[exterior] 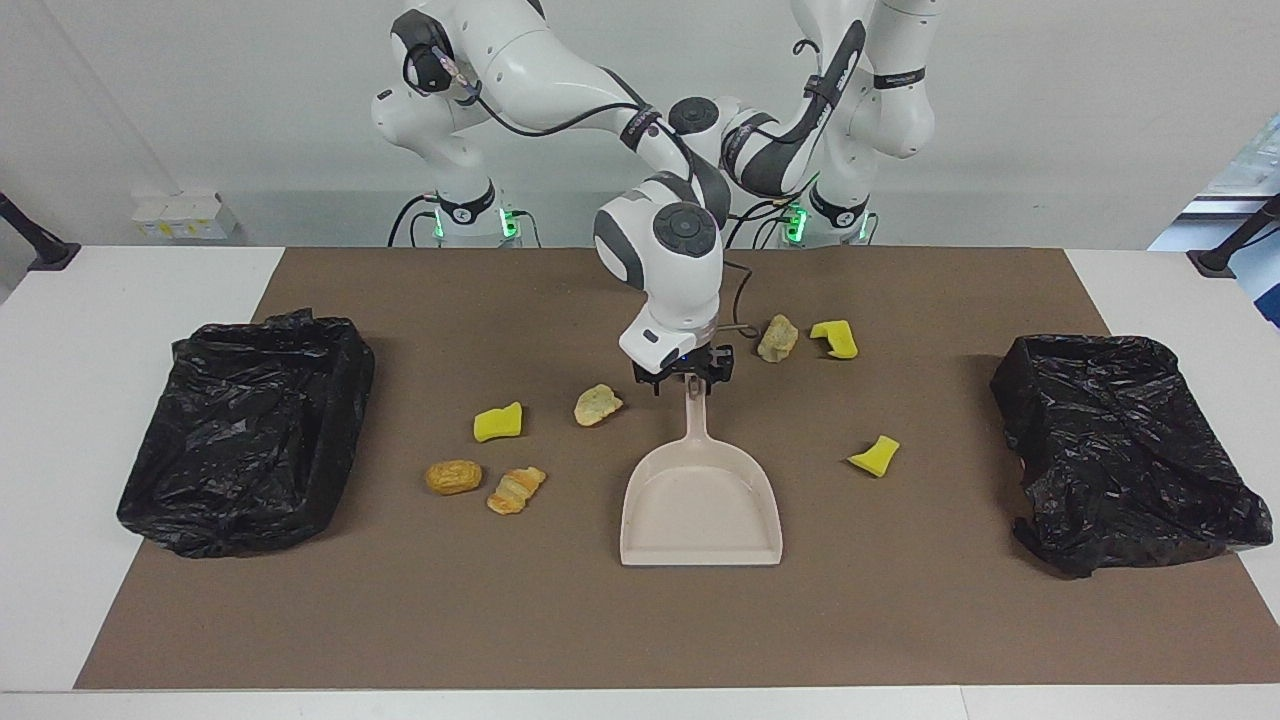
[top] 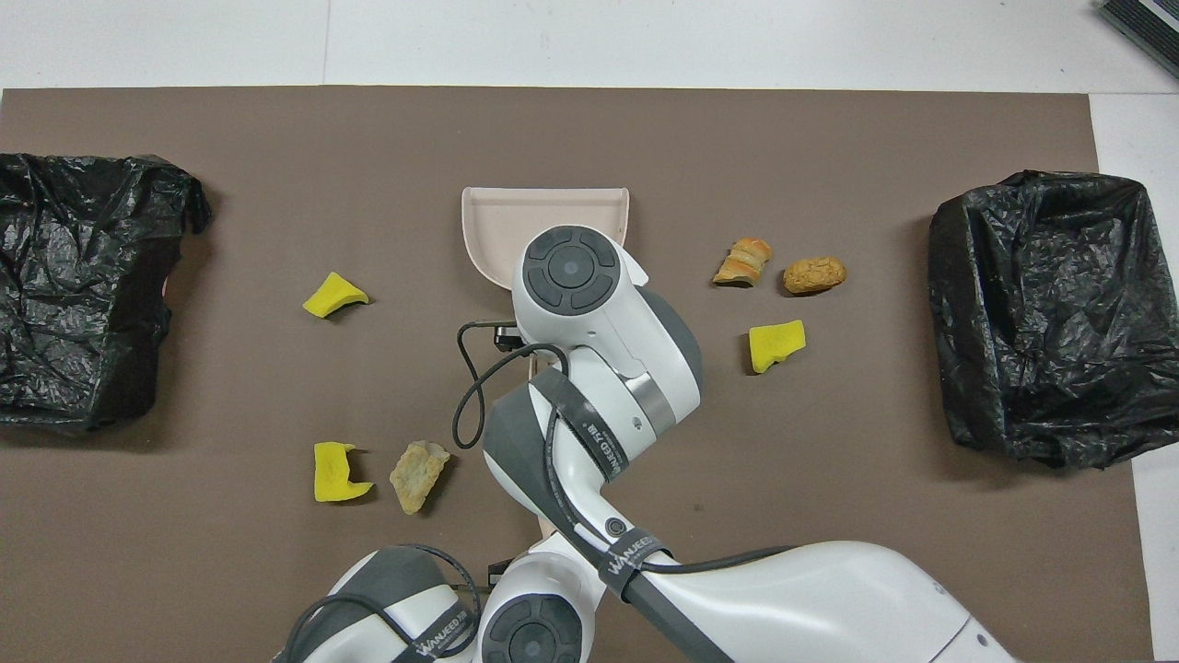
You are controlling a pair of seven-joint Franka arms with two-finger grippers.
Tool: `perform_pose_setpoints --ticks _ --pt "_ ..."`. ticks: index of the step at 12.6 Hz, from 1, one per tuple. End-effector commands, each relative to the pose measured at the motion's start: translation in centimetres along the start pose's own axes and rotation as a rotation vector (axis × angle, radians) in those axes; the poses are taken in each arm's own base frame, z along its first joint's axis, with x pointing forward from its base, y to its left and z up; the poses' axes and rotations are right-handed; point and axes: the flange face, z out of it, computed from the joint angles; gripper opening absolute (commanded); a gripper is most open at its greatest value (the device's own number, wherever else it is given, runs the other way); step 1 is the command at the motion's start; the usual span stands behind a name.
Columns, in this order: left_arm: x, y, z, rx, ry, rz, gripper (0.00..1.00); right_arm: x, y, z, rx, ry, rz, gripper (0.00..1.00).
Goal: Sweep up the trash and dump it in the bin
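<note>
- A black-lined bin (exterior: 245, 430) stands at the right arm's end of the tabletop (exterior: 60, 400)
- Beside it on the brown mat (exterior: 400, 620), four bits of trash are spread: a bun (exterior: 453, 476) just beside a croissant piece (exterior: 516, 490), whose long axis lies slantwise, then a sponge chunk (exterior: 498, 422) and a pastry flake (exterior: 597, 404) nearer the robots
- All bits are judged light; the sponge is soft and springy and the bread crumbly, so pushing is preferred to pinching
- The dustpan (exterior: 700, 500) lies mid-mat, judged stiff and light, best taken by its handle; its long axis runs toward the robots, mouth pointing away
- The right tool (exterior: 690, 382) is set at the handle's end; whether it is clamped cannot be told
- The left tool (top: 499, 571), largely hidden, is brought together, on what cannot be told
- Three more bits follow: a pastry lump (exterior: 777, 338), a notched sponge (exterior: 834, 339) and a sponge wedge (exterior: 874, 455)
- A second bin (exterior: 1125, 450) is seen at the left arm's end
</note>
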Motion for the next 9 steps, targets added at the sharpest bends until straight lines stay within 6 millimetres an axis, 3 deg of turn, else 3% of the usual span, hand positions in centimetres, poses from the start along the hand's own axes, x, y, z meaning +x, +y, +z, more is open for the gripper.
perform_pose_setpoints --ticks 1,2,4,5,7,9 --pt "-0.4 -1.2 0.3 0.034 -0.033 -0.001 0.00 -0.4 -2.2 1.9 -0.002 0.027 -0.034 0.70" --pt "-0.4 -1.5 0.5 0.056 -0.052 0.006 0.00 -0.4 -2.0 1.9 -0.019 0.032 -0.041 0.62" --pt "1.1 -3.0 0.1 0.072 -0.071 -0.033 0.00 -0.4 -2.0 1.9 -0.035 0.038 -0.052 0.33" --pt "1.0 -3.3 0.1 0.091 -0.087 -0.041 0.00 -0.4 -1.9 1.8 -0.035 0.041 -0.052 0.32" --pt "0.5 -3.8 0.1 0.130 -0.121 -0.042 0.00 0.3 -1.1 1.3 -0.029 0.046 -0.043 0.39" --pt "0.4 -4.6 0.1 0.158 -0.149 -0.050 0.00 0.6 -1.0 1.1 -0.020 0.060 -0.040 0.58"
